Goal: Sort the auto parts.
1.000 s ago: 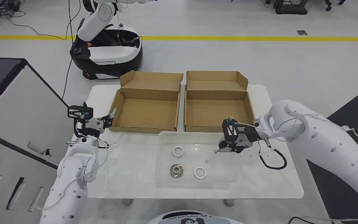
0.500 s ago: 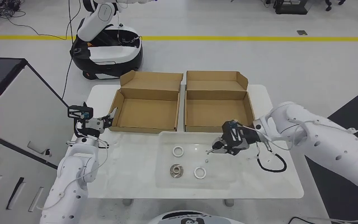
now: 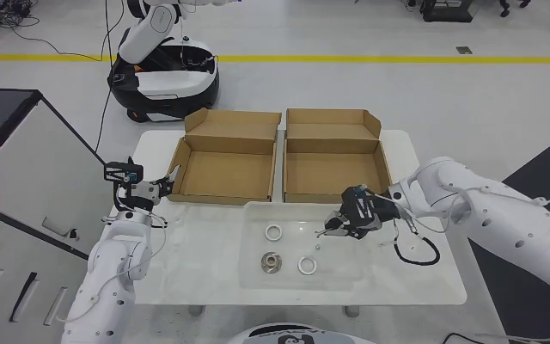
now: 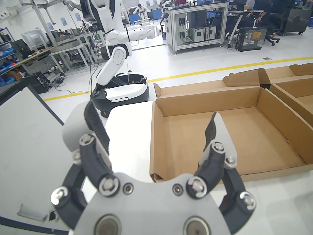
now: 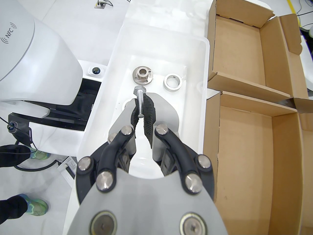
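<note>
My right gripper is shut on a steel bolt, whose hex head sticks out past the fingertips. It hangs over the right part of the white tray. Lying in the tray are a metal flange, a silver ring and a second ring, which the fingers partly hide in the right wrist view. From the top, the right gripper sits right of the flange and the ring. My left gripper stands open with nothing in it, by the left cardboard box.
Two open cardboard boxes stand side by side behind the tray. A black cable loops on the table near the right arm. Another robot is parked on the floor beyond the table.
My right gripper has shifted a little to the left over the tray, still with the bolt. The left arm has not moved.
</note>
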You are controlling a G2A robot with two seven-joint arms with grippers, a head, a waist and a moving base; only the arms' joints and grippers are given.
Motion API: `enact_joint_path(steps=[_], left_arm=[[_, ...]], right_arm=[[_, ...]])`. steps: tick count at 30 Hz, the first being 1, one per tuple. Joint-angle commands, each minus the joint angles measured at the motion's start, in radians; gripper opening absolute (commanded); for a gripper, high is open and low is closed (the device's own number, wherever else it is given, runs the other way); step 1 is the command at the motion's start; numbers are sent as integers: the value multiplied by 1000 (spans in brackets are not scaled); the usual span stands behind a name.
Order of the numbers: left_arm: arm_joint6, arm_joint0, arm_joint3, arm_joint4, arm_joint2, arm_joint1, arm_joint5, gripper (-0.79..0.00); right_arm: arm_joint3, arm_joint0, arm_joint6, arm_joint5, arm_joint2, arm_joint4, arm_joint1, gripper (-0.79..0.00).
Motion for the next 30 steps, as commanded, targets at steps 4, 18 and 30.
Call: enact_joint_path(steps=[4,18,30], left_arm=[[0,0,0,0,0,0,0,0],[0,0,0,0,0,0,0,0],[0,0,0,0,0,0,0,0]], right_arm=[[0,0,-1,0,0,0,0,-785],[-18,-1,-73,0,22,95,-5,-785],[-70,73,-72,0,-45,418,-10,-785]])
